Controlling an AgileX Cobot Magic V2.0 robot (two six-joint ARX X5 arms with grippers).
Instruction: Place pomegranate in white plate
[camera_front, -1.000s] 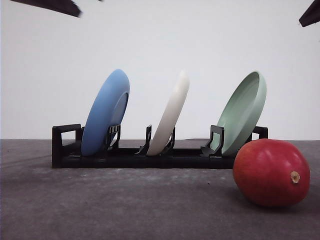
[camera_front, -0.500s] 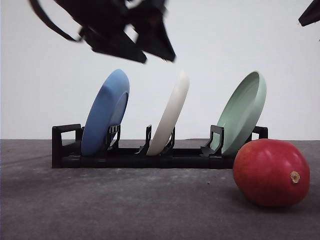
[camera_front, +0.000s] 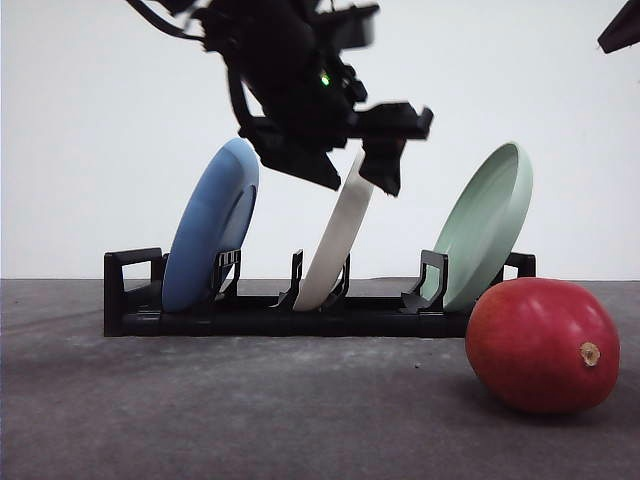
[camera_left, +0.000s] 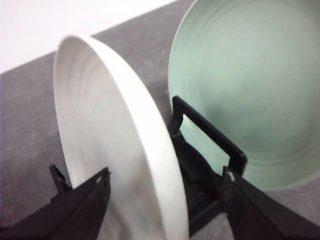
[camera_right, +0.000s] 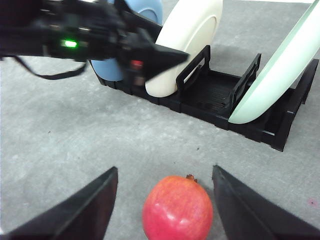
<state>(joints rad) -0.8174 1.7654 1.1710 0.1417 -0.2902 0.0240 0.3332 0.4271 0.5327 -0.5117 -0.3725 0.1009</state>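
The pomegranate lies on the table, just before the green plate. The left claw straddles the racked white plate's top rim, wide open; it should close squarely and lift straight. The right claw hangs open, empty, above the fruit.

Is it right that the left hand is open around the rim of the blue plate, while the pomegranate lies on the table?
Not quite. The left hand is open around the rim of the white plate, not the blue one; the left wrist view shows this. The pomegranate does lie on the table.
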